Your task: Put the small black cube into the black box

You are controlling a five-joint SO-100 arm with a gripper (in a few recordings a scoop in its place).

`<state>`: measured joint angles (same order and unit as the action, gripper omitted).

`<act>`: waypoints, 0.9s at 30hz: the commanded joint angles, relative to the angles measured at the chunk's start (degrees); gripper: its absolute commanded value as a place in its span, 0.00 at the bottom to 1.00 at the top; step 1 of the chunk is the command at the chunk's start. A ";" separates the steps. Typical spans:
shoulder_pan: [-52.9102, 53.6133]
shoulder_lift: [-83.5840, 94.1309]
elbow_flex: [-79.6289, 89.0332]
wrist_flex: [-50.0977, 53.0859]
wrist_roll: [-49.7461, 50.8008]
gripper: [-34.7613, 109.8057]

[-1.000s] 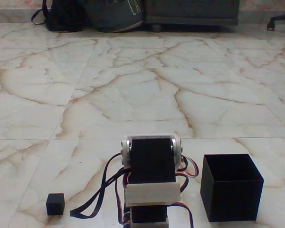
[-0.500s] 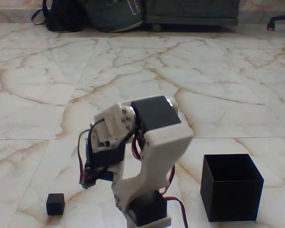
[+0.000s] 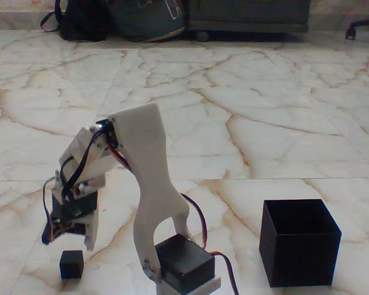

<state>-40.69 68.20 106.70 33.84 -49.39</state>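
Observation:
The small black cube (image 3: 71,264) sits on the marble floor at the lower left of the fixed view. The black box (image 3: 299,243) stands open-topped at the lower right, well apart from the cube. My white arm leans out to the left from its base at the bottom middle. The gripper (image 3: 78,236) hangs pointing down just above the cube, roughly centred over it, not touching it. One white finger (image 3: 91,228) shows; the other side is dark and tangled with wires, so the gap between the jaws is unclear.
Veined marble floor (image 3: 234,123) stretches away behind the arm. Dark bags (image 3: 141,18) and a dark piece of furniture (image 3: 246,15) line the far edge, with a chair foot (image 3: 363,27) at the far right.
The arm has unfolded from its tucked pose at the bottom middle, swung left and lowered the gripper down over the small cube. Cube and box have not moved.

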 commanded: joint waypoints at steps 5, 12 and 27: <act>0.09 -11.16 -11.78 -0.88 0.88 0.31; 0.18 -15.29 -11.95 -2.11 1.32 0.31; 0.88 -15.82 -10.99 -4.39 1.49 0.26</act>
<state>-40.34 51.59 96.59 29.18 -47.29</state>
